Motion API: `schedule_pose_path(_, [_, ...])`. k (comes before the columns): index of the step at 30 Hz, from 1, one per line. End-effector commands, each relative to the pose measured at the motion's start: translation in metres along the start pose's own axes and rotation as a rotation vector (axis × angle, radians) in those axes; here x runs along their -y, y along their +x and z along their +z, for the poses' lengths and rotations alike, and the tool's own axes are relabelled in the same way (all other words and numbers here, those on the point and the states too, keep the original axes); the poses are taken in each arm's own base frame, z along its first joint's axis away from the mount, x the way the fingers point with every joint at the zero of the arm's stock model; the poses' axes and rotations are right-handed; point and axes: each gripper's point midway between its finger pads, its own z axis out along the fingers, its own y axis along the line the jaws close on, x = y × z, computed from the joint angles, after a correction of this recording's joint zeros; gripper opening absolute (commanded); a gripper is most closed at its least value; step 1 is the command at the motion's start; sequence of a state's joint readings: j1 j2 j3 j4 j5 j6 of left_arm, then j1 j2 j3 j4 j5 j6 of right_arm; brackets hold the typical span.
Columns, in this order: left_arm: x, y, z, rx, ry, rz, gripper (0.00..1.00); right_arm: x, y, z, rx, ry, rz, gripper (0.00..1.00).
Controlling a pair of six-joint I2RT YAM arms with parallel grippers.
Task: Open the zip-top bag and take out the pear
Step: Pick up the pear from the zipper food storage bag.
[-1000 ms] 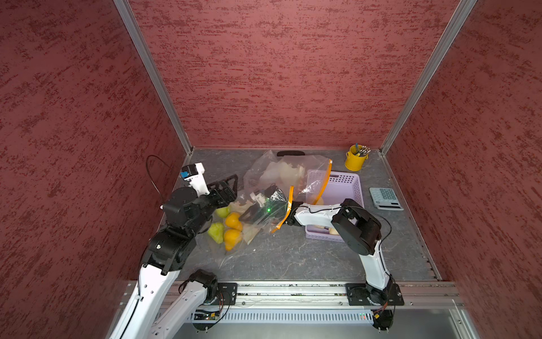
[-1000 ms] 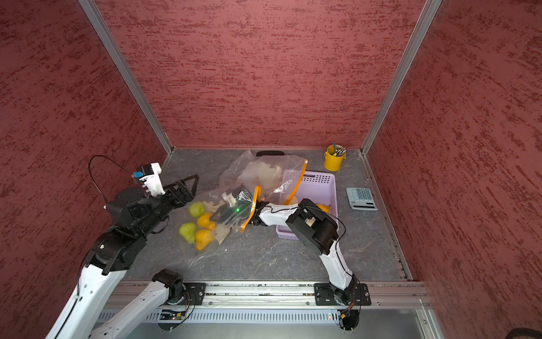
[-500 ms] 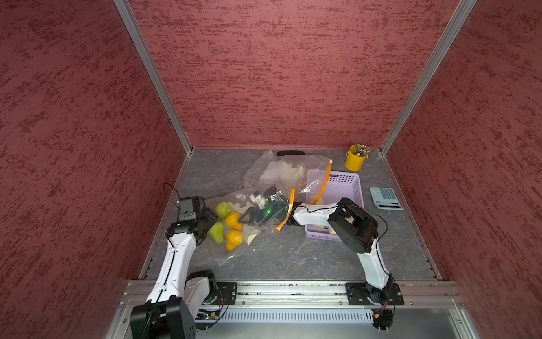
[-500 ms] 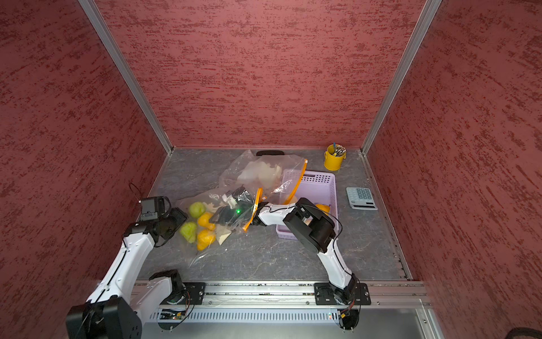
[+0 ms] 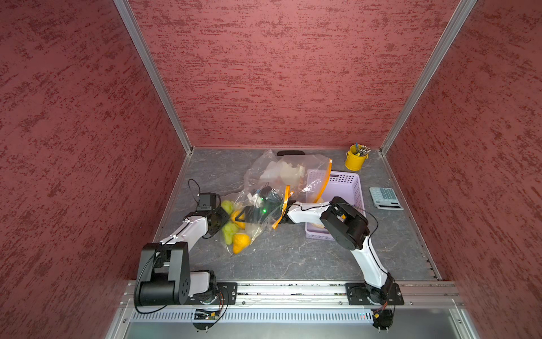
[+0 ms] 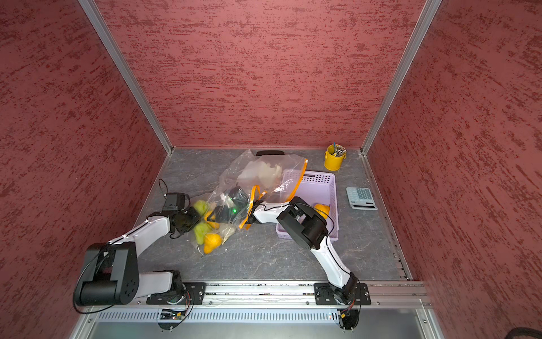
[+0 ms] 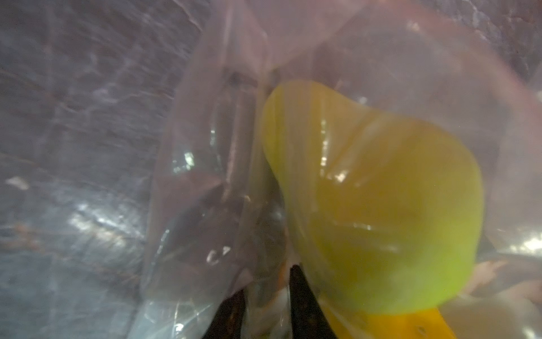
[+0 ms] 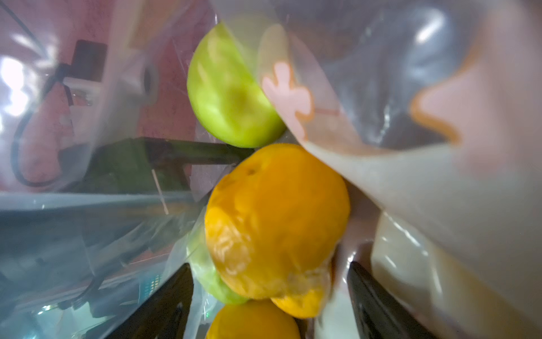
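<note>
Right gripper [image 8: 268, 268], jaws spread inside zip-top bag [image 5: 259, 232], faces yellow pear [image 8: 275, 220] dead ahead; left gripper [image 7: 268, 281] pinches that bag outside.

- Top views: even, soft light from above. Walls [image 5: 278, 73] bright red, counter [image 5: 293, 264] mid-grey. Shadows faint and soft-edged, none hard.
- Corner posts [image 5: 152, 76] splay outward toward the picture edges: wide-lens stretch.
- Bag [image 5: 264, 182] film carries pale glare patches; a green lamp [image 5: 264, 210] glows through it.
- Both top views sharp overall; detail inside the bag is lost behind creases.
- Left wrist: dim, hazy, soft throughout. Pear [image 7: 381, 205] blurred behind film, small white glints on the folds.
- Right wrist: brighter. Orange fruit [image 8: 275, 223] nearly sharp, film smeared, highlights blown out; jaws out of focus.
</note>
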State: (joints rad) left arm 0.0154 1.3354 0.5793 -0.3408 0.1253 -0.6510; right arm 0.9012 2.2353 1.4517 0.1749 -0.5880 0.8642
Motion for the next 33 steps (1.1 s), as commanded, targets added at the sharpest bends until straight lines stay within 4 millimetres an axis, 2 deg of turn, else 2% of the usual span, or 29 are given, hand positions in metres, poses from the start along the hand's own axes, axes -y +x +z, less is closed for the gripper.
schedule_pose_path(1, [0.030,0.006,0.006,-0.028,0.103,0.049,0.21,0.015,-0.004,0.007,0.021,0.043,-0.022,0.84])
schedule_pose_path(5, [0.036,0.015,0.017,-0.072,0.131,0.057,0.16,0.023,-0.008,0.014,0.030,0.066,-0.005,0.85])
schedule_pose_path(8, [0.041,0.016,0.018,-0.079,0.159,0.060,0.11,0.035,-0.011,0.012,0.057,0.116,0.014,0.83])
schedule_pose_path(10, [0.042,0.015,0.017,-0.079,0.168,0.062,0.09,0.036,-0.015,0.009,0.085,0.102,0.031,0.77])
schedule_pose_path(13, [0.040,0.010,0.016,-0.068,0.161,0.062,0.08,0.032,-0.022,-0.003,0.141,0.077,0.045,0.63])
schedule_pose_path(15, [0.034,0.006,0.017,-0.063,0.153,0.050,0.05,0.023,-0.023,-0.011,0.153,0.060,0.033,0.60])
schedule_pose_path(21, [0.025,-0.004,0.018,-0.041,0.138,0.025,0.00,-0.008,-0.016,-0.042,0.144,0.027,-0.024,0.60])
schedule_pose_path(25, [0.024,-0.008,0.019,-0.029,0.133,0.015,0.00,-0.022,-0.002,-0.064,0.091,-0.027,-0.004,0.60])
schedule_pose_path(33, [0.024,-0.012,0.015,-0.029,0.157,-0.003,0.00,-0.029,0.023,-0.135,0.114,-0.051,0.045,0.58])
